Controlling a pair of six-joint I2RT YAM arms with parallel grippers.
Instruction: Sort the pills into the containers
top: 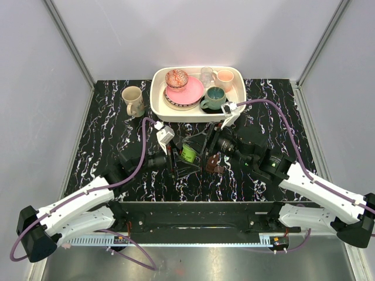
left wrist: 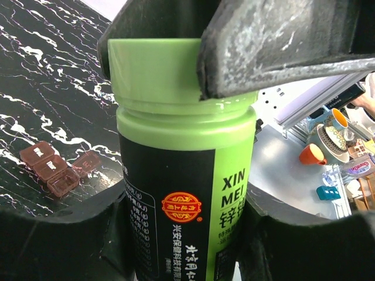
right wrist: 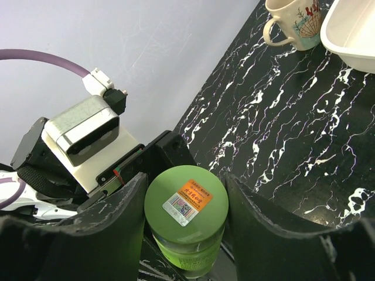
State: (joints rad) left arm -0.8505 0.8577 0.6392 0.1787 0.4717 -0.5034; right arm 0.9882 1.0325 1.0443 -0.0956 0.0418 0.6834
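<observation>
I see the pill case (left wrist: 50, 170) lying on the tabletop (left wrist: 41, 76), apart from both sets of jaws. The left jaws are closed on the body of the green pill bottle (left wrist: 176, 146). The right jaws bracket its cap (right wrist: 186, 205), apparently gripping it. The case is translucent brown, with small compartments in a row.

Black marbled table (top: 105, 140) carries beige mug (top: 133, 100), white tray (top: 176, 116), brown pill case (left wrist: 50, 170).
</observation>
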